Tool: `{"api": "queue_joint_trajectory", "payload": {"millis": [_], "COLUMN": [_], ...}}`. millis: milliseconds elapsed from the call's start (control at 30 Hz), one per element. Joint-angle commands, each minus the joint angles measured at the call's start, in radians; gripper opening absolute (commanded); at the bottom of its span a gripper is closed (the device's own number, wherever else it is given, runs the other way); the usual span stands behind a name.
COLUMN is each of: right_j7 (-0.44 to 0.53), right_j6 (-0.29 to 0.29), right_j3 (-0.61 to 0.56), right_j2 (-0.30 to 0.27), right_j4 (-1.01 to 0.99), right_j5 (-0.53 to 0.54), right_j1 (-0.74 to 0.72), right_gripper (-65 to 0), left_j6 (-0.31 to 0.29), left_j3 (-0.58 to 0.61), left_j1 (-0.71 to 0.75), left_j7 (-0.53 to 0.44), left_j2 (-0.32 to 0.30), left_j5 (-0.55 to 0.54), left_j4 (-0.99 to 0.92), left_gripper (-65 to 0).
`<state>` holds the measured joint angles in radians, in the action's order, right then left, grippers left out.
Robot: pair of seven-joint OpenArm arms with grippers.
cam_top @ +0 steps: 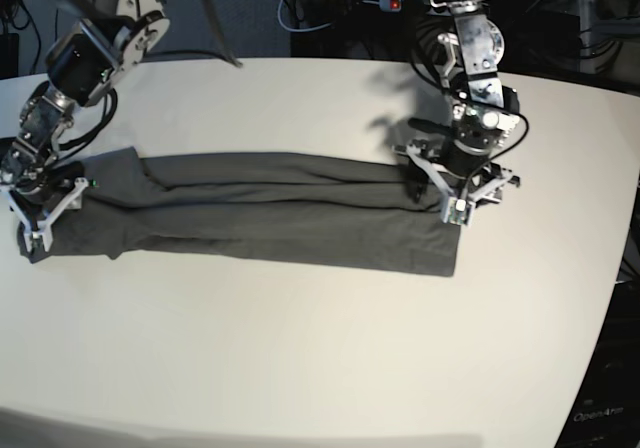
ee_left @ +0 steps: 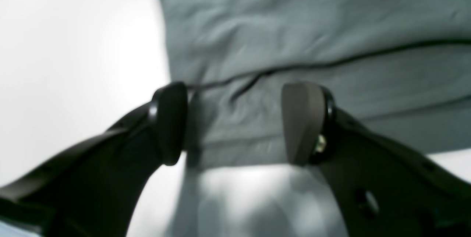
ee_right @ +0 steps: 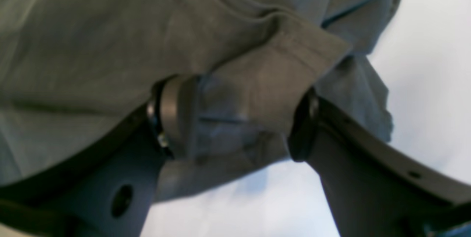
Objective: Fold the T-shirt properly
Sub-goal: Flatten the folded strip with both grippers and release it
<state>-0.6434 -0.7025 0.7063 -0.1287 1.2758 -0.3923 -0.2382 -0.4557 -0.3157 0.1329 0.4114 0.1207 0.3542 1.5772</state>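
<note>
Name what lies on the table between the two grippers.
Only the T-shirt, a long folded band spanning from right gripper to left gripper; base view shows it.

You can read only "OpenArm" in small pale letters on the dark stand [cam_top: 605,408] at the near right corner.

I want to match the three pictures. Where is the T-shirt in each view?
Left wrist: T-shirt fills the upper right.
Right wrist: fills the upper left, bunched between the fingers.
Base: a long band across the middle.
Shared landmark: the white table.
</note>
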Motion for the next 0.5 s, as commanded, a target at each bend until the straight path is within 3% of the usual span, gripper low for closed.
{"api": "queue_joint_trajectory", "payload": {"millis": [0, 200, 467], "right_j7": [0.015, 0.015, 0.015], "right_j6": [0.004, 0.004, 0.004], "right_j3": [0.0, 0.002, 0.005], "right_j2": [-0.015, 0.019, 0.022], "right_j4": [0.043, 0.181, 0.334], "right_j5": [0.01, 0.01, 0.01], "right_j1": [-0.008, 0.026, 0.058], "right_gripper": [-29.3, -29.3, -29.6], "left_j6": [0.001, 0.001, 0.001], "left_j3": [0.006, 0.003, 0.002], "left_j1": [-0.02, -0.02, -0.019], "left_j7": [-0.024, -0.022, -0.032], "left_j2": [0.001, 0.001, 0.001], "left_j5": [-0.019, -0.019, -0.028], "left_j4": [0.036, 0.052, 0.087], "left_gripper": [-25.1, -25.1, -25.1]}}
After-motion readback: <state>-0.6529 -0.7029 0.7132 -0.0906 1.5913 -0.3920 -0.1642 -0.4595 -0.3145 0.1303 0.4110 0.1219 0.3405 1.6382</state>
